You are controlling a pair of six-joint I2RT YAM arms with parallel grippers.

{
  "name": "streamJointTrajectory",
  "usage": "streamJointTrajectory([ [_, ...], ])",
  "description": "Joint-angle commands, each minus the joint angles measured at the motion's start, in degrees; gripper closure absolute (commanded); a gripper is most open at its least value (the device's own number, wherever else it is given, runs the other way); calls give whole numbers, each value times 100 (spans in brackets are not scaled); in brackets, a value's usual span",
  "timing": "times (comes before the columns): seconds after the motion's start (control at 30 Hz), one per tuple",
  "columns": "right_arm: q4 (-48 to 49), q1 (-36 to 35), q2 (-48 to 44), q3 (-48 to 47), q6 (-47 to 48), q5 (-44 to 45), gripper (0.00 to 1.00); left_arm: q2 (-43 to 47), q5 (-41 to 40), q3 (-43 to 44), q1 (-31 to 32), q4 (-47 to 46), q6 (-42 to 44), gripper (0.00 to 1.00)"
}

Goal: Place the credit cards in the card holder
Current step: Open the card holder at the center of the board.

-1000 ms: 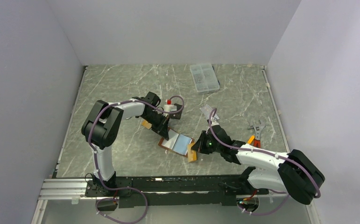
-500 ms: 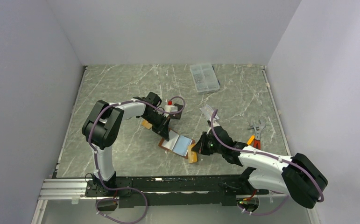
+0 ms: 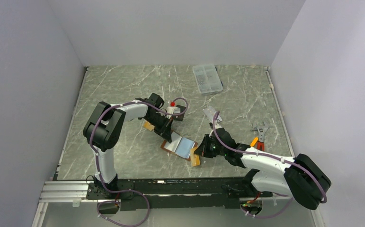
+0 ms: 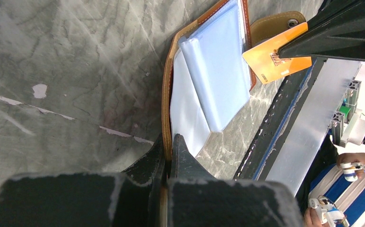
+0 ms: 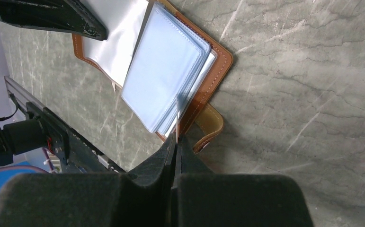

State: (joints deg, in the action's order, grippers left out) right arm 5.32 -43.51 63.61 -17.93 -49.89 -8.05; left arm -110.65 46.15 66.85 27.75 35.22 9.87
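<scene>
orange-tan credit card (image 4: 275, 59) pinched in the closed right gripper (image 5: 176, 141), poised at the tab edge of the open card holder (image 3: 180, 146). left gripper (image 4: 169, 144) clamps the holder's opposite edge. step: insertion. next move needs the card edge aligned to a pale blue pocket (image 5: 166, 71).

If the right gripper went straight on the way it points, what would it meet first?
The orange card in the right gripper would probably reach the card holder pockets first; depth unclear.
</scene>
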Motion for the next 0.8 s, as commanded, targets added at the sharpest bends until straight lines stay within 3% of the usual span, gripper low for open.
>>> streamJointTrajectory([
  [0.0,75,17,-28,-36,93,-89,100,-3,-77,145,55,70,163,100],
  [0.77,146,14,55,0,164,-311,100,65,-88,150,72,95,201,100],
])
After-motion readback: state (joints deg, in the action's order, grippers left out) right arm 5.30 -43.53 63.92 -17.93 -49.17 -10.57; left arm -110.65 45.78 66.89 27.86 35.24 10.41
